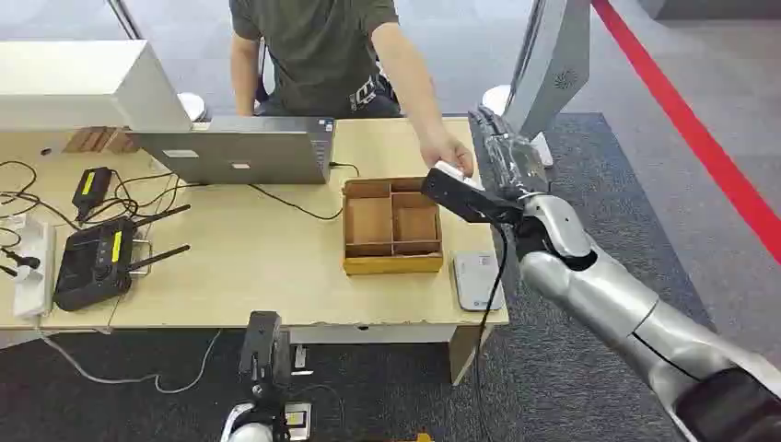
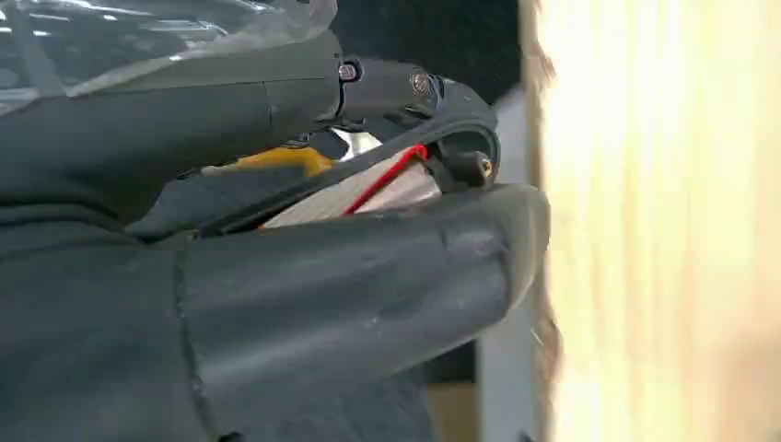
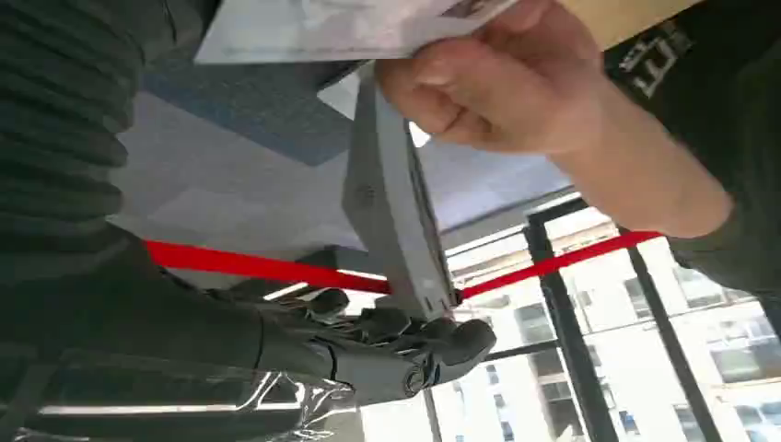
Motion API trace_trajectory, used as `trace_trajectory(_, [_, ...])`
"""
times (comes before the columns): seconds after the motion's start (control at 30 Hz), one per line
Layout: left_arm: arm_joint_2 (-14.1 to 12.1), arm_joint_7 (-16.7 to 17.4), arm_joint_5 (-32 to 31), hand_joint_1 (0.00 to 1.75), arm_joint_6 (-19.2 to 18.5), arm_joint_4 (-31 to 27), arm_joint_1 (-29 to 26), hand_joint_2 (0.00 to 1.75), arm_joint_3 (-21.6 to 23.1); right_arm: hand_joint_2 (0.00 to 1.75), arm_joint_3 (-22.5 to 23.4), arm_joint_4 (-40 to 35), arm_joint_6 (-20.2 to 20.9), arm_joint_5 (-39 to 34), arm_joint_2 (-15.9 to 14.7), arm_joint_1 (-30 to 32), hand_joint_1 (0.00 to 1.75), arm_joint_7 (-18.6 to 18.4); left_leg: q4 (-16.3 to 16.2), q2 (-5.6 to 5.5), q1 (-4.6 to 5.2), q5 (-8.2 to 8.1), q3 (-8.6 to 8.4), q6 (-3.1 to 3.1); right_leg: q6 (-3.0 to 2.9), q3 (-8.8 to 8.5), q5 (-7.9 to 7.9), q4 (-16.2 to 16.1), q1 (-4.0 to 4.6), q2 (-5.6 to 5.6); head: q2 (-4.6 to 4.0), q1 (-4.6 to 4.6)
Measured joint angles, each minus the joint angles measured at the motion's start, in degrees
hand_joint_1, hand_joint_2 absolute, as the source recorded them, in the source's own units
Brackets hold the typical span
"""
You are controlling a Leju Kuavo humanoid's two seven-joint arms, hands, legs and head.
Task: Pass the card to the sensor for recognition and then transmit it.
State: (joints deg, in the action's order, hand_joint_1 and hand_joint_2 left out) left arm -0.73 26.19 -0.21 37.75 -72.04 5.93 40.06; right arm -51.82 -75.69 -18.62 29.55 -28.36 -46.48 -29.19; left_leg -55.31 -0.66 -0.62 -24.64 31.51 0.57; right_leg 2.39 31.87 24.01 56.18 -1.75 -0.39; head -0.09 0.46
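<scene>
Between two hands, pale flat card (image 3: 341, 28)

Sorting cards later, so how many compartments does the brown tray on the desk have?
3 visible in the brown tray: a narrow one along the near side, a large one at its left, a smaller one at its right.

floor: dark grey carpet (image 1: 589, 147); red floor stripe (image 1: 700, 138) running diagonally | furniture: light wooden table (image 1: 276, 267); white box (image 1: 83, 83) at its far left | windows (image 3: 663, 350): bright daylight; dark frames
</scene>
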Motion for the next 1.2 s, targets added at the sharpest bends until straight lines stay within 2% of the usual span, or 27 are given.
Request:
trace_trajectory(0.03, [-2.1, 6.1, -3.0, 0.00, 0.0, -5.1, -1.6, 0.00, 0.0, 1.75, 0.3, -0.5, 0.1, 0.3, -0.8, 0.7, 0.00, -0.5, 0.0, 0.03, -0.01, -0.05, -0.02, 0.03, -0.01, -0.01, 0.00, 0.0, 0.02, 0.02, 0.00, 0.04])
trace_trajectory(0.07, [-4.8, 10.9, -5.0, 0.00, 0.0, -12.8, -4.5, 0.00, -0.2, 1.75, 0.9, -1.3, 0.4, 0.5, -1.8, 1.6, 0.00, -0.9, 0.0, 0.09, 0.00, -0.14, -0.06, 0.03, -0.06, 0.01, 0.04, 0.0, 0.02, 0.13, 0.00, 0.00])
trace_trajectory(0.1, [-6.5, 11.4, -4.8, 0.00, 0.0, -17.7, -6.8, 0.00, -0.9, 1.75, 1.4, -1.9, 0.9, 0.5, -2.6, 2.3, 0.00, -1.1, 0.0, 0.21, 0.01, -0.14, -0.09, 0.02, -0.06, 0.01, 0.05, 0.0, 0.00, 0.21, 0.00, -0.11])
trace_trajectory(0.13, [-7.5, 9.9, -3.4, 0.00, 0.0, -21.4, -8.4, 0.00, -1.3, 1.75, 1.9, -2.2, 1.5, 0.6, -3.2, 2.9, 0.00, -1.1, 0.0, 0.24, 0.01, -0.14, -0.07, 0.02, -0.02, 0.02, 0.09, 0.0, 0.00, 0.21, 0.00, -0.28])
trace_trajectory(0.23, [-10.5, 4.0, 1.4, 0.00, 0.0, -29.7, -11.1, 0.00, -1.1, 1.75, 3.1, -3.0, 2.6, 1.2, -4.2, 3.3, 0.00, -0.9, 0.0, 0.27, -0.02, -0.14, -0.07, 0.02, -0.04, 0.02, 0.09, 0.0, 0.03, 0.22, 0.02, -0.04])
trace_trajectory(0.3, [-12.1, 3.4, 2.3, 0.00, 0.0, -34.4, -12.0, 0.00, -1.1, 1.75, 3.5, -3.4, 2.9, 1.4, -4.5, 3.7, 0.00, -0.6, 0.0, 0.29, -0.03, -0.13, -0.09, 0.02, -0.04, -0.01, 0.08, 0.0, 0.04, 0.22, 0.00, -0.02])
trace_trajectory(0.4, [-14.8, 6.9, 0.6, 0.00, 0.0, -40.5, -14.0, 0.00, -1.1, 1.75, 4.2, -4.0, 3.2, 1.7, -5.1, 4.2, 0.00, -0.6, 0.0, 0.29, -0.03, -0.12, -0.10, 0.03, -0.08, -0.01, 0.05, 0.0, 0.04, 0.22, 0.02, -0.04])
trace_trajectory(0.43, [-15.8, 7.1, 1.2, 0.00, 0.0, -42.5, -14.7, 0.00, -1.3, 1.75, 4.4, -4.3, 3.5, 1.7, -5.4, 4.4, 0.00, -0.6, 0.0, 0.29, -0.03, -0.12, -0.08, 0.03, -0.08, -0.01, 0.05, 0.0, 0.04, 0.22, 0.00, -0.07])
trace_trajectory(0.47, [-16.1, 5.3, 3.2, 0.00, 0.0, -42.9, -14.9, 0.00, -1.5, 1.75, 4.4, -4.4, 3.7, 1.7, -5.4, 4.3, 0.00, -0.3, 0.0, 0.29, -0.03, -0.12, -0.08, 0.03, -0.08, -0.01, 0.05, 0.0, 0.03, 0.22, 0.00, -0.04])
trace_trajectory(0.5, [-16.4, 1.6, 6.9, 0.00, 0.0, -42.5, -14.7, 0.00, -1.7, 1.75, 4.4, -4.4, 3.8, 1.7, -5.1, 4.2, 0.00, -0.1, 0.0, 0.28, -0.03, -0.12, -0.08, 0.03, -0.08, -0.01, 0.05, 0.0, 0.03, 0.22, 0.02, -0.09])
trace_trajectory(0.53, [-16.6, -3.5, 12.1, 0.00, 0.0, -41.3, -14.4, 0.00, -1.9, 1.75, 4.4, -4.4, 3.8, 1.7, -4.8, 4.1, 0.00, -0.1, 0.0, 0.28, -0.03, -0.12, -0.08, 0.03, -0.08, -0.01, 0.05, 0.0, 0.04, 0.22, 0.00, -0.07])
trace_trajectory(0.57, [-16.9, -7.1, 15.8, 0.00, 0.0, -40.1, -14.2, 0.00, -2.0, 1.75, 4.4, -4.4, 3.6, 1.7, -4.6, 4.1, 0.00, -0.1, 0.0, 0.28, -0.03, -0.12, -0.09, 0.03, -0.08, -0.01, 0.05, 0.0, 0.04, 0.22, 0.02, -0.09])
trace_trajectory(0.6, [-17.3, -9.6, 18.8, 0.00, 0.0, -39.4, -14.2, 0.00, -2.1, 1.75, 4.4, -4.4, 3.5, 1.7, -4.4, 4.1, 0.00, -0.1, 0.0, 0.28, -0.04, -0.12, -0.10, 0.03, -0.08, -0.01, 0.05, 0.0, 0.05, 0.22, 0.00, -0.07])
trace_trajectory(0.67, [-18.4, -10.8, 21.6, 0.00, 0.0, -38.5, -14.7, 0.00, -2.7, 1.75, 4.4, -4.5, 3.4, 1.7, -4.4, 4.3, 0.00, -0.5, 0.0, 0.30, -0.05, -0.12, -0.09, 0.03, -0.08, 0.00, 0.05, 0.0, 0.05, 0.22, 0.00, -0.07])
trace_trajectory(0.7, [-18.8, -10.9, 22.6, 0.00, 0.0, -38.0, -15.0, 1.75, -3.0, 1.75, 4.5, -4.6, 3.4, 1.7, -4.4, 4.4, 0.00, -0.4, 0.0, 0.30, -0.04, -0.12, -0.09, 0.03, -0.08, 0.00, 0.05, 0.0, 0.05, 0.23, 0.00, -0.09])
trace_trajectory(0.77, [-18.9, -12.6, 24.6, 0.00, -1.5, -35.4, -14.9, 1.75, -3.6, 1.75, 4.7, -4.6, 3.4, 1.9, -4.2, 4.7, 0.00, 0.7, 0.0, 0.29, -0.04, -0.12, -0.09, 0.03, -0.08, 0.02, 0.05, 0.0, 0.04, 0.23, 0.00, -0.07])
trace_trajectory(0.8, [-17.7, -20.6, 27.9, 0.00, -6.6, -29.2, -13.8, 1.75, -4.9, 1.75, 5.0, -4.6, 3.4, 2.4, -3.6, 4.9, 0.00, 2.0, 0.0, 0.29, -0.03, -0.13, -0.08, 0.03, -0.08, 0.04, 0.05, 0.0, 0.04, 0.23, 0.00, -0.07])
trace_trajectory(0.87, [-16.3, -30.7, 31.8, 0.00, -13.6, -19.5, -11.1, 1.75, -6.1, 1.75, 5.1, -4.6, 3.6, 2.8, -3.0, 4.9, 0.00, 2.6, 0.0, 0.26, -0.04, -0.12, -0.06, 0.02, -0.08, 0.02, 0.05, 0.0, 0.04, 0.22, 0.02, -0.09])
trace_trajectory(0.9, [-15.6, -33.5, 33.2, 0.00, -15.4, -15.7, -10.1, 1.75, -6.1, 1.75, 5.1, -4.6, 3.7, 3.0, -2.7, 4.9, 0.00, 2.7, 0.0, 0.32, -0.07, -0.12, -0.08, 0.03, -0.08, 0.01, 0.04, 0.0, 0.08, 0.23, 0.00, -0.07])
trace_trajectory(0.97, [-14.7, -36.7, 35.2, 0.00, -17.8, -8.4, -8.6, 1.75, -6.1, 1.75, 5.5, -4.5, 4.1, 3.3, -2.3, 5.0, 0.00, 3.2, 0.0, 0.39, -0.02, -0.13, -0.09, 0.03, -0.09, 0.04, 0.00, 0.0, 0.02, 0.35, 0.00, -0.07])
trace_trajectory(1.07, [-11.6, -41.7, 38.8, 0.00, -22.9, 10.8, -3.5, 1.75, -6.1, 1.75, 6.0, -4.3, 4.5, 3.5, -1.6, 5.0, 0.00, 4.4, 0.0, 0.40, -0.06, -0.12, -0.08, 0.02, -0.12, 0.04, -0.02, 0.0, 0.07, 0.35, 0.02, -0.04])
trace_trajectory(1.1, [-11.2, -42.9, 39.1, 0.00, -24.2, 13.6, -2.8, 1.75, -6.1, 1.75, 6.1, -4.3, 4.5, 3.5, -1.5, 5.0, 0.00, 4.7, 0.0, 0.40, -0.05, -0.12, -0.07, 0.02, -0.11, 0.05, -0.02, 0.0, 0.06, 0.36, 0.00, -0.07])
trace_trajectory(1.2, [-9.4, -43.7, 39.9, 0.00, -25.7, 24.3, -0.2, 1.75, -6.0, 1.75, 6.6, -4.0, 4.6, 3.2, -1.4, 4.9, 0.00, 5.3, 0.0, 0.39, -0.06, -0.12, -0.03, 0.02, -0.11, 0.03, -0.02, 0.0, 0.06, 0.35, 0.00, -0.04])
